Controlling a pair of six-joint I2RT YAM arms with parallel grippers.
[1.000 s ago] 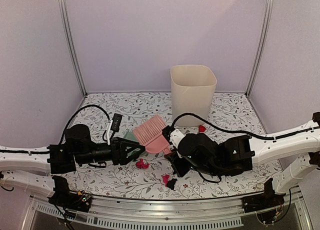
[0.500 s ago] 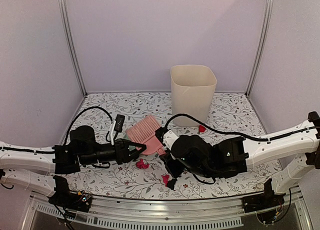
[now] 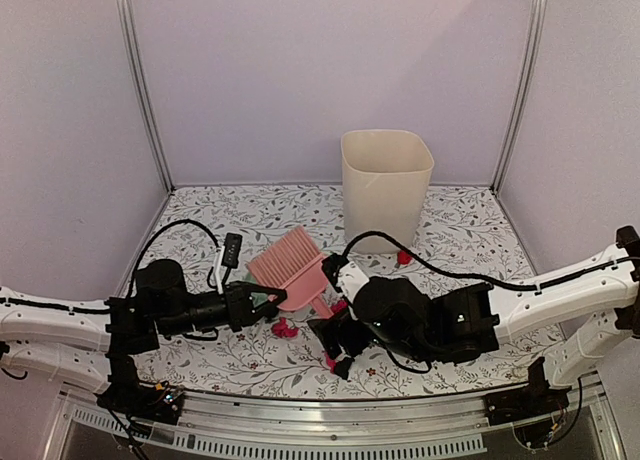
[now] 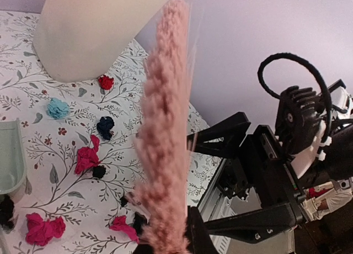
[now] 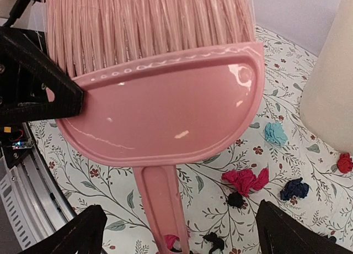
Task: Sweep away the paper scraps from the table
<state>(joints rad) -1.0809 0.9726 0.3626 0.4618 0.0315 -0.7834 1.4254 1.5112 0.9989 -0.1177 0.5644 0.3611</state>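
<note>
Right wrist view: the right gripper [image 5: 179,223] is spread wide, one finger on either side of the brush's handle [image 5: 162,204], neither finger touching it. The pink brush [image 5: 160,107] hangs clear of the table [image 5: 220,154], bristles pointing away from this gripper. The left gripper [image 3: 257,303] pinches the brush at the side edge of its head; one of its fingers [image 5: 33,80] lies against that edge.

Location of the paper scraps [image 5: 245,180]: on the table, below and to the right of the right gripper's open fingers. A teal wad [image 5: 274,133] and a navy wad [image 5: 294,189] lie farther out toward the bin [image 5: 331,83]. A red wad [image 5: 344,163] sits at the bin's foot. A few dark and magenta scraps lie directly under the handle. In the left wrist view, the mint dustpan [image 4: 11,160] rests on the table just beside the left gripper, at the near side of the scatter.

Assessment: the scraps look light, soft and loose. They need no grasp. They will likely roll or skip ahead of the bristles, so low, short strokes are advised. The brush appears to be stiff, glossy plastic. The hold belongs on the handle, close to the head and squarely across its flat faces, since the smooth surface may twist in the grip.
</note>
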